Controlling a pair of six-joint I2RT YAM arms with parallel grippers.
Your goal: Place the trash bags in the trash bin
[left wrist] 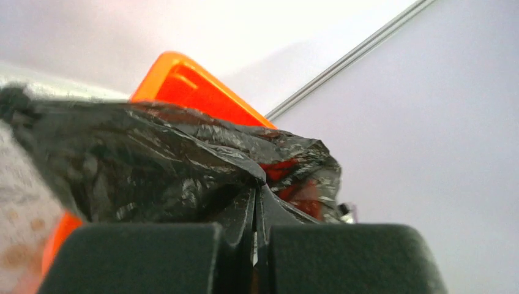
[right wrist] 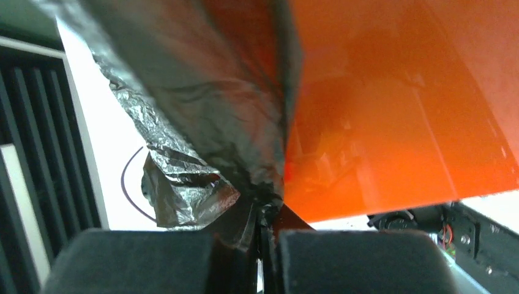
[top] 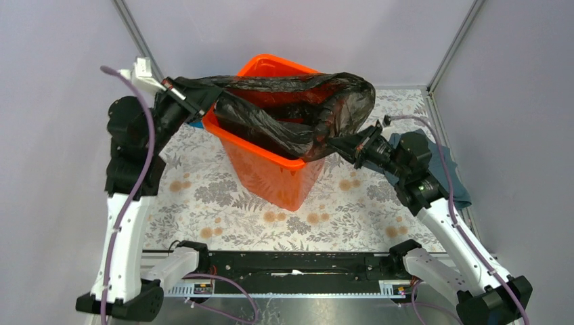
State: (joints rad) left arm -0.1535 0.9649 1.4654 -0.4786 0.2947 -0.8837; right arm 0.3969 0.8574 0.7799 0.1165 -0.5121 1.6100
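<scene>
The shiny black trash bag [top: 291,108] is stretched across the mouth of the orange trash bin [top: 271,172], which stands mid-table, and sags into it. My left gripper [top: 196,100] is shut on the bag's left edge, just left of the bin's rim. My right gripper [top: 346,143] is shut on the bag's right edge, beside the bin's right corner. In the left wrist view the jaws [left wrist: 257,190] pinch creased black film [left wrist: 141,165] with the bin [left wrist: 190,86] behind. In the right wrist view the jaws [right wrist: 266,205] pinch the film [right wrist: 208,116] against the bin's orange wall [right wrist: 392,122].
A grey-blue cloth [top: 457,186] lies at the table's right edge behind my right arm. A small teal cloth [top: 196,124] peeks out left of the bin. The floral tablecloth [top: 223,203] covers the table; grey walls enclose three sides.
</scene>
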